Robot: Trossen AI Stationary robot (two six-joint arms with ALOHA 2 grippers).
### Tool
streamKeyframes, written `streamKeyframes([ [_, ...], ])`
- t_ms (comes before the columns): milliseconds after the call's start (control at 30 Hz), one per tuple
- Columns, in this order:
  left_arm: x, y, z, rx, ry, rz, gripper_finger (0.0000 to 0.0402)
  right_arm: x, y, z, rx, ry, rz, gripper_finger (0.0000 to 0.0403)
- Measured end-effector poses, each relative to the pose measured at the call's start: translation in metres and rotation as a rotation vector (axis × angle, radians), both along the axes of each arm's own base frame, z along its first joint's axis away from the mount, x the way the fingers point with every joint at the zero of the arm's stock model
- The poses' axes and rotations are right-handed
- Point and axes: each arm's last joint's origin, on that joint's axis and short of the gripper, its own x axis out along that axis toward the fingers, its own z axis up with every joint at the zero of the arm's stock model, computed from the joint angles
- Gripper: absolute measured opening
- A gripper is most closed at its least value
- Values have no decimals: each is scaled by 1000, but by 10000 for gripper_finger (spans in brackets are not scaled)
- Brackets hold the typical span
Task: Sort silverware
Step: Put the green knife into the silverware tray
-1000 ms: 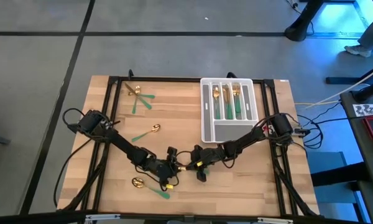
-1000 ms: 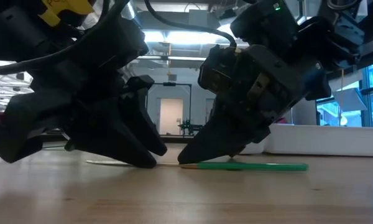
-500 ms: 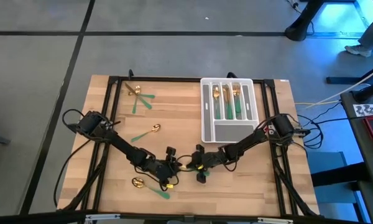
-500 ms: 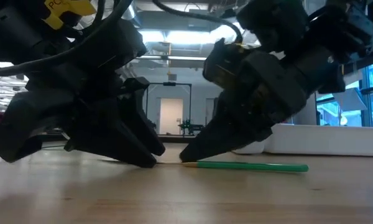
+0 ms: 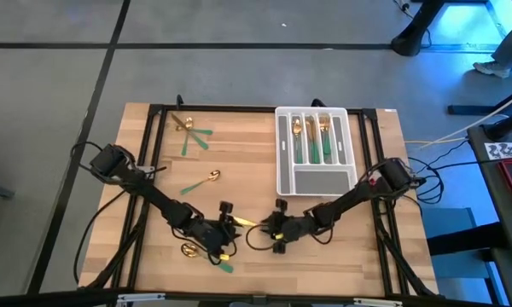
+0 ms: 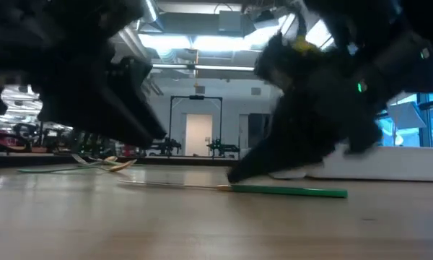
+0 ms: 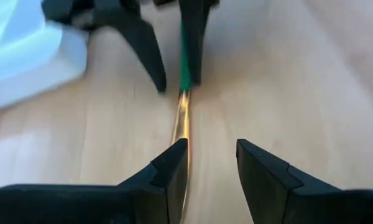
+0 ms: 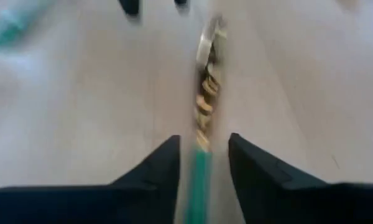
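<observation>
A piece of silverware with a slim gold blade (image 7: 182, 118) and a green handle (image 6: 289, 191) lies flat on the table near the front middle (image 5: 247, 223). My left gripper (image 7: 211, 155) hovers open over the blade's end, the blade running under the gap close to one finger. My right gripper (image 8: 202, 149) is open, its fingers (image 7: 149, 56) standing on either side of the green handle (image 8: 199, 177). Whether either finger touches the piece does not show.
A white slotted tray (image 5: 280, 170) at the back right holds several pieces. Loose silverware lies at the far left (image 5: 192, 136), left of middle (image 5: 203, 180) and near the front edge (image 5: 190, 250). Bare wood lies between the tray and the arms.
My left gripper has risen off the table and still hovers over the blade's end. My right gripper has lifted a little and rolled about its own line. The piece stays lying on the table.
</observation>
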Motion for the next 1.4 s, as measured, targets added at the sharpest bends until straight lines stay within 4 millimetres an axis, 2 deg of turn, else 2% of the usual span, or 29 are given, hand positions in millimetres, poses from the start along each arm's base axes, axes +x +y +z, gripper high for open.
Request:
streamKeyframes([
  [100, -3, 3, -4, -9, 43, 41, 127, 1, -1, -10, -2, 15, -26, 158],
  [167, -3, 4, -5, -22, 44, 59, 127, 1, 0, -17, 16, 30, -42, 148],
  [233, -5, 5, -6, -25, 44, 62, 127, 0, -1, -26, 34, 65, -60, 115],
  [333, -5, 5, -7, -19, 53, 62, 127, -1, -1, -33, 88, 99, -107, 38],
  [400, -5, 5, -7, -18, 50, 59, 127, -2, -1, -36, 117, 110, -116, 19],
  [533, -4, 8, -9, 8, 61, 50, 127, -5, -3, -38, 179, 99, -121, 33],
  [633, -2, 12, -17, 45, 90, 42, 127, -8, -4, -40, 232, 86, -100, 18],
  [900, -2, 23, -43, 284, 164, -98, 127, -16, -7, -43, 290, 13, -83, 18],
  [1000, 1, 25, -49, 350, 166, -107, 127, -15, -6, -42, 307, 1, -63, 4],
  [1167, 3, 27, -51, 369, 168, -117, 127, -15, -4, -41, 308, -9, -40, 2],
  [1400, 4, 28, -52, 308, 138, -58, 127, -14, -4, -40, 294, -26, -41, 2],
])
